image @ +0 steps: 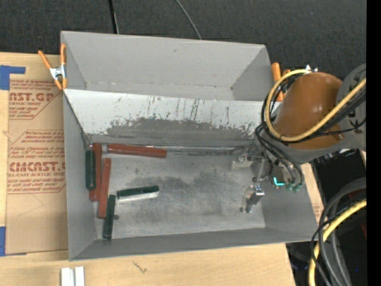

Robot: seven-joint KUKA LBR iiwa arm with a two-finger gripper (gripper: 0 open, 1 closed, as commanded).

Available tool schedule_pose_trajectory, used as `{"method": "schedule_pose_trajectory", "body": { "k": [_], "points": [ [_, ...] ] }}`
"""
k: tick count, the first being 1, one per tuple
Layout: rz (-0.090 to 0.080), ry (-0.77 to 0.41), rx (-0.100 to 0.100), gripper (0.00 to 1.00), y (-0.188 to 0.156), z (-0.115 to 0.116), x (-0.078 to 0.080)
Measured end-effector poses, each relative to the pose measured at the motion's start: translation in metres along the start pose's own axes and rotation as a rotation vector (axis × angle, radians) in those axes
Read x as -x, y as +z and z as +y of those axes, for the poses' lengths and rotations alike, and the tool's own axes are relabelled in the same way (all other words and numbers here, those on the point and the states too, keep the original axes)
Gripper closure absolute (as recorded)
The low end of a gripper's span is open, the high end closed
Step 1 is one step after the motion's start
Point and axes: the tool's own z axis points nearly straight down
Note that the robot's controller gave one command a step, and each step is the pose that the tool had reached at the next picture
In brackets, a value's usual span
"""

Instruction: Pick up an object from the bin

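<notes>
Green-and-white stick (137, 193) lengthwise left-right on bin (178, 70) floor, well apart from pincer (251, 200), grip state indiscernible.

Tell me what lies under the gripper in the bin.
Under the gripper, bare scuffed bin floor can be seen, near the right wall. The red-brown and dark green sticks lie far left. The floor beneath the wrist itself is covered by the arm.

- Even, fairly bright light from above fills the grey bin (178, 64); its upper back wall looks palest.
- The bin's left wall is a shade darker.
- The orange cover (306, 106) carries a soft sheen.
- The dark floor (286, 11) behind looks dim.
</notes>
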Motion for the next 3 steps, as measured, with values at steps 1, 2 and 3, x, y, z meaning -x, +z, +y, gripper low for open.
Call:
{"method": "schedule_pose_trajectory", "body": {
  "k": [1,2,3],
  "points": [
    [-0.008,-0.001,-0.001,1.0,-0.0035,0.0002,0.0018],
    [-0.008,-0.001,-0.001,0.0,-0.0035,0.0003,0.0018],
    [-0.008,-0.001,-0.001,0.0,-0.0035,0.0003,0.0018]
  ]
}}
